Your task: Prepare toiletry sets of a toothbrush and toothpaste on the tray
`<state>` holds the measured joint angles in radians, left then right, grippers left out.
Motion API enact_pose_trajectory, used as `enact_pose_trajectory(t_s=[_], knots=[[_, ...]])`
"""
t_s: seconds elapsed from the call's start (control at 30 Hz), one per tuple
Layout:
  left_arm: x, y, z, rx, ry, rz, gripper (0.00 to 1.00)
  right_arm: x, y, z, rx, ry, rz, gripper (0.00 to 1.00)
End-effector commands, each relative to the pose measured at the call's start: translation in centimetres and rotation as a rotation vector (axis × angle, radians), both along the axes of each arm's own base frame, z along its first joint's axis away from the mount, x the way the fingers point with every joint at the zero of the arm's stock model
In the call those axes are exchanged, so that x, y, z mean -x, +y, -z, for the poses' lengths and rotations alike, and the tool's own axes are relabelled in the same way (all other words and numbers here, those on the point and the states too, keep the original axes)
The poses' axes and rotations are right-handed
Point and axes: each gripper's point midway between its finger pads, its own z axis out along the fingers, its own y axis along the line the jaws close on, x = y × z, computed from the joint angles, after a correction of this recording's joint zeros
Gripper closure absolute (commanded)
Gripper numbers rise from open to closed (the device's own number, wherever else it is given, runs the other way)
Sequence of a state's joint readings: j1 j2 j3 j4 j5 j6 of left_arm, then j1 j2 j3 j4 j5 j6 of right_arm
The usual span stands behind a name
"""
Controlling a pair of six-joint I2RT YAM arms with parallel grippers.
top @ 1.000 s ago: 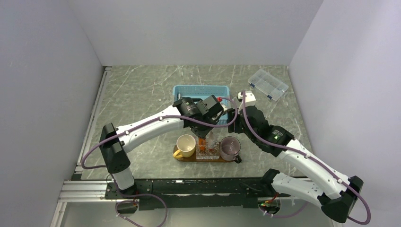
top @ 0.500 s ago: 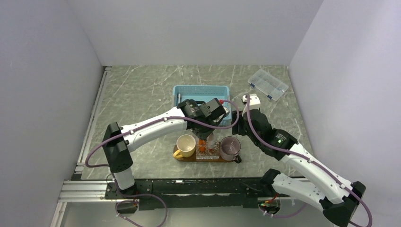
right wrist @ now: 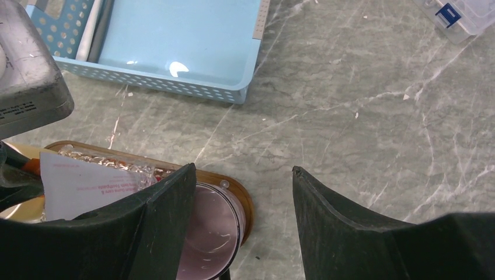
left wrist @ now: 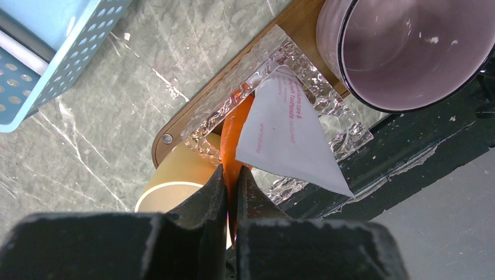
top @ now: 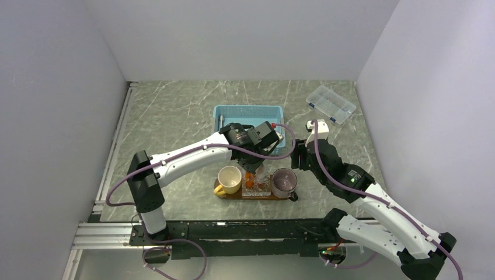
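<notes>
My left gripper [left wrist: 230, 175] is pinching the flat end of the orange toothpaste [left wrist: 236, 125]. The tube's far end is dipping into the clear glass [left wrist: 327, 96] on the tray [left wrist: 185, 121], beside a white tube [left wrist: 283, 137]. My right gripper [right wrist: 242, 175] is hovering wide and empty near the purple cup [right wrist: 204, 233]. I am judging that letting go at this tilt could tip the toothpaste over the rim or nudge the glass.

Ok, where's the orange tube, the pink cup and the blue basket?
Orange tube [left wrist: 234, 133], left wrist view, on its orange side edge.
Pink cup [left wrist: 408, 52], left wrist view, on its inside wall.
Blue basket [right wrist: 175, 35], right wrist view, on its bare floor.
</notes>
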<state>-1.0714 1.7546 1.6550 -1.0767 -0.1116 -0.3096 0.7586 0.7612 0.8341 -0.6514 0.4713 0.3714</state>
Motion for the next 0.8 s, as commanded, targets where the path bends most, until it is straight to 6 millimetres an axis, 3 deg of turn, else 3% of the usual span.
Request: enact_pose_trajectory(t_s=[0.0, 0.43, 0.77], knots=[[-0.2, -0.8, -0.9, 0.036, -0.03, -0.01, 0.87, -0.1, -0.2, -0.7, -0.023, -0.013, 0.023, 0.36], [-0.1, -1.0, -3.2, 0.09, -0.06, -0.01, 0.69, 0.0, 0.2, -1.1, -0.04, -0.012, 0.008, 0.36], [-0.3, -1.0, -6.9, 0.199, -0.132, -0.014, 0.56, 0.0, 0.5, -2.3, -0.057, -0.025, -0.004, 0.36]])
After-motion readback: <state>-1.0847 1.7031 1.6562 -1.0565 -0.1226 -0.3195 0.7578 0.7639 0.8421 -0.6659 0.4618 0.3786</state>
